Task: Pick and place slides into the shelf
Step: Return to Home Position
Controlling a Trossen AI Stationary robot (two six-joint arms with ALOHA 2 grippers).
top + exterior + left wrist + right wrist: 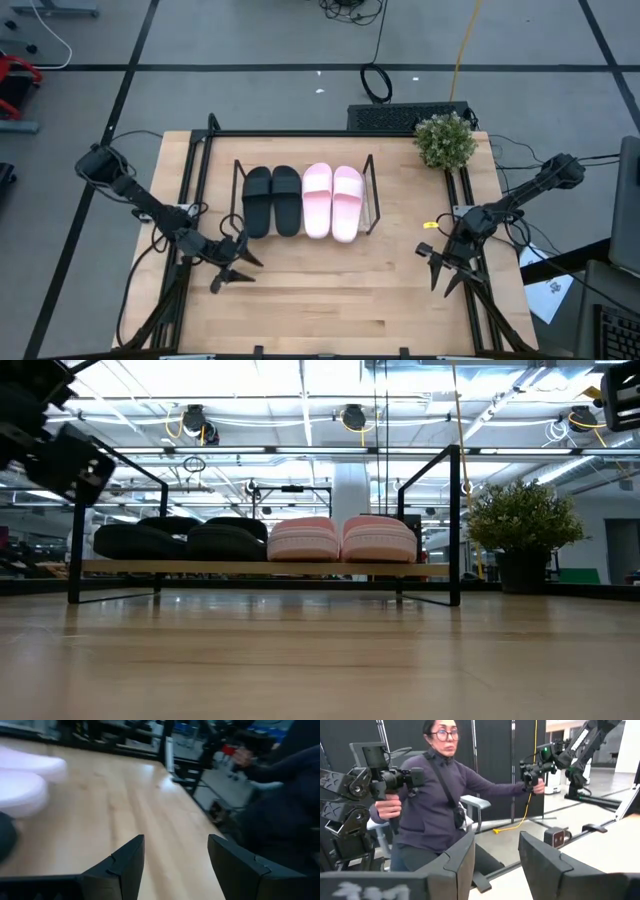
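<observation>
Two matte black slides (271, 200) and two pale pink slides (333, 201) rest side by side, soles down, on the wooden board of the shelf (372, 205) at the table's far middle. They also show in the low view, black (185, 540) and pink (342, 538). My left gripper (232, 270) is open and empty at the table's left, near of the shelf. My right gripper (440, 270) is open and empty at the table's right. The left wrist view shows the pink slides' ends (25, 780).
A potted green plant (445, 138) stands at the table's far right corner. The shelf's black wire ends (455, 525) rise above the board. Bare wooden tabletop (340, 290) lies between the grippers. A person (435, 805) holding control handles sits beyond the table's near edge.
</observation>
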